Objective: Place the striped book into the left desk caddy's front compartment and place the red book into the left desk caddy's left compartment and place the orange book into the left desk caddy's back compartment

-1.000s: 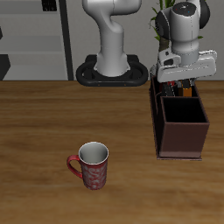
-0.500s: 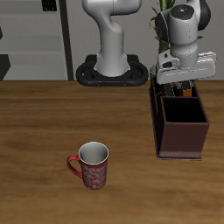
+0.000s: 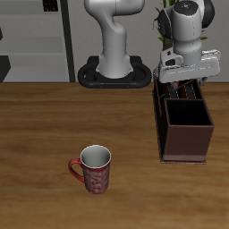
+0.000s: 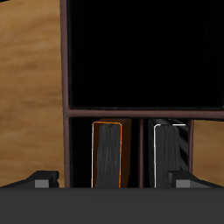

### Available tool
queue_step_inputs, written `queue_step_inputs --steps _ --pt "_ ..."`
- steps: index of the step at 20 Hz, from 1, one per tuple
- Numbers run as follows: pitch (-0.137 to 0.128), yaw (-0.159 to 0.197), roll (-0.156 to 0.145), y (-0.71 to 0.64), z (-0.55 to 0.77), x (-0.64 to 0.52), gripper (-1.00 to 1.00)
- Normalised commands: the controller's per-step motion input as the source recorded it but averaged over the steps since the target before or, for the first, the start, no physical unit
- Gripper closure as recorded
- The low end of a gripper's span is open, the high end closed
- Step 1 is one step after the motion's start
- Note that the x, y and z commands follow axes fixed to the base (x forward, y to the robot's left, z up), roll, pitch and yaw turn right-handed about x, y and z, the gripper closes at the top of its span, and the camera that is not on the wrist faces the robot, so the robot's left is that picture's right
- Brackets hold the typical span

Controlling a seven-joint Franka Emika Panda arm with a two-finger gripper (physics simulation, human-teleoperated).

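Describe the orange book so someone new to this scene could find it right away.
Find the left desk caddy, the dark maroon box near the robot base. Under the pincer, two books stand upright in slots. The orange book has a bright orange outline; its neighbour's is pale.

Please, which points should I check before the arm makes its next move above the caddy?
1. Is the gripper open: ok, the fingers are wide apart with nothing between them.
2. Is the orange book upright inside the left desk caddy: ok.
3. Colour of the dark book in the neighbouring slot: cannot tell.
4. Content of the large compartment: cannot tell, too dark.
5. Is the mug apart from the caddy: ok.
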Motion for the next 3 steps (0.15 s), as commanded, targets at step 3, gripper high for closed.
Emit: queue_step_inputs --steps 3 --pt "-0.007 0.000 0.014 -0.02 0.09 -0.01 -1.00"
